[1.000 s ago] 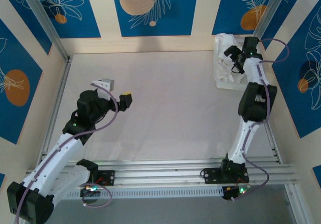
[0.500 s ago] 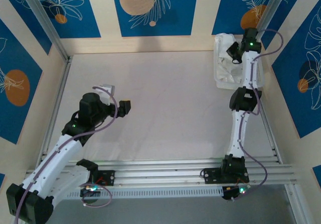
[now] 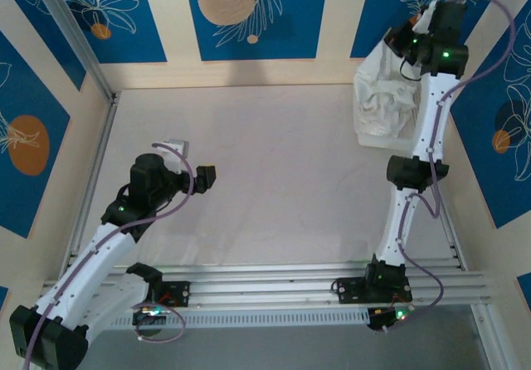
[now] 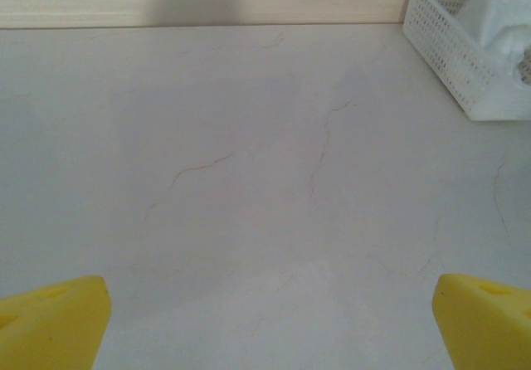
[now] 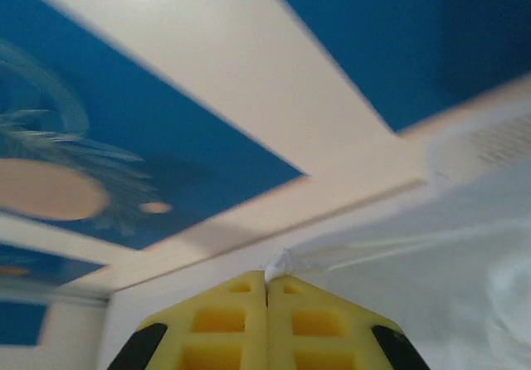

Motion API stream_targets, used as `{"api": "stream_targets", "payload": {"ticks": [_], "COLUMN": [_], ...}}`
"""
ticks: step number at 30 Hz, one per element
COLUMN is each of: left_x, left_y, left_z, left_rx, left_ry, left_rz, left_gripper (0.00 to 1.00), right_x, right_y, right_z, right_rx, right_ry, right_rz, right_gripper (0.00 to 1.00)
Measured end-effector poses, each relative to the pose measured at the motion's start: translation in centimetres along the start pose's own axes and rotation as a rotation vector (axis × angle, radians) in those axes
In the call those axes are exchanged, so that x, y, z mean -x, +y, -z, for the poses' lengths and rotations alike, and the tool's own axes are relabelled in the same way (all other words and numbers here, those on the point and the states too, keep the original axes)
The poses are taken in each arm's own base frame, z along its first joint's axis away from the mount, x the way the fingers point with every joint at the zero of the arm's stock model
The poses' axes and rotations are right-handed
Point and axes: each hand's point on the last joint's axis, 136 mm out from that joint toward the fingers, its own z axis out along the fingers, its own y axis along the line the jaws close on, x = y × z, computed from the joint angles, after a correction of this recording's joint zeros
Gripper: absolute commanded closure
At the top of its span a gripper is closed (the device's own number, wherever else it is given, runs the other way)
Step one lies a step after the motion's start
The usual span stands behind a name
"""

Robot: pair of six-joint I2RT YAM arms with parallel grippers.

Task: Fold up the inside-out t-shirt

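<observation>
Near the bases, left gripper (image 3: 189, 161) spread wide above the table (image 3: 274, 196), placed as a second ago. Farther back, right gripper (image 5: 265, 285), down in the basket (image 3: 371, 142) a second ago, now pinched shut on the inside-out t-shirt (image 3: 383, 96) and raised toward the back wall, cloth trailing into the basket. Pickup apparently made; spreading and folding not yet begun.

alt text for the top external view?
The right gripper, shut on the white t-shirt, holds it hanging over the white mesh basket in the far right corner of the table. The left gripper hangs open over the near left side.
</observation>
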Motion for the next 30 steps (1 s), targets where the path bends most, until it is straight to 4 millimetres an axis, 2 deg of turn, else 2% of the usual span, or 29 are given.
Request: {"api": "stream_targets", "payload": {"ticks": [5,7,9,11,12,14,15,16,17,19,20,21,23,24,26,28,30], "left_x": [0.0,0.1,0.2,0.3,0.4,0.3,0.3,0.3,0.3,0.4,0.4,0.4,0.5,0.4,0.0,-0.2,-0.4], "left_y": [-0.3,-0.4,-0.5,-0.6,-0.6,-0.7,-0.7,-0.7,-0.7,-0.7,-0.7,-0.7,-0.5,-0.4,-0.2,-0.2,-0.4], "left_z": [0.0,0.0,0.1,0.1,0.1,0.1,0.1,0.1,0.1,0.1,0.2,0.2,0.3,0.3,0.3,0.1,-0.3], "left_rx": [-0.016,-0.02,-0.027,-0.031,-0.032,-0.036,-0.038,-0.038,-0.038,-0.038,-0.038,-0.034,-0.022,-0.017,-0.007,-0.002,-0.014], "left_ry": [0.002,0.001,0.0,-0.002,-0.002,-0.001,-0.001,-0.001,-0.001,-0.003,-0.004,-0.006,-0.008,-0.005,0.014,0.041,0.072], "left_rz": [0.004,0.008,0.009,0.015,0.021,0.026,0.026,0.026,0.026,0.024,0.023,0.021,0.02,0.022,0.032,0.057,0.085], "left_gripper": [0.01,0.01,0.01,0.01,0.01,0.01,0.01,0.01,0.01,0.01,0.01,0.01,0.01,0.01,0.01,0.01,0.05], "right_x": [2.6,2.7,1.6,-0.5,-2.0,-4.6,-6.3,-7.9,-9.9,-14.1,-16.3,-18.4,-21.6,-22.6,-23.1,-22.0,-20.2], "right_y": [12.6,16.9,21.0,24.3,25.6,27.1,27.4,27.5,27.1,25.0,23.4,21.5,17.7,15.8,12.6,10.2,7.9], "right_z": [9.8,13.4,16.3,17.6,17.5,16.3,14.9,13.5,11.4,6.4,3.7,1.3,-2.1,-3.2,-3.8,-3.1,-1.1], "right_rx": [0.265,0.379,0.501,0.614,0.663,0.715,0.728,0.729,0.712,0.623,0.554,0.481,0.331,0.25,0.109,-0.026,-0.175], "right_ry": [-0.152,-0.194,-0.194,-0.144,-0.102,-0.017,0.042,0.098,0.168,0.308,0.379,0.445,0.54,0.57,0.589,0.559,0.512], "right_rz": [0.128,0.172,0.211,0.237,0.244,0.252,0.259,0.262,0.267,0.261,0.254,0.248,0.246,0.25,0.267,0.298,0.325], "right_gripper": [1.0,1.0,1.0,1.0,1.0,1.0,1.0,1.0,0.92,0.55,0.44,0.39,0.35,0.35,0.34,0.32,0.32]}}
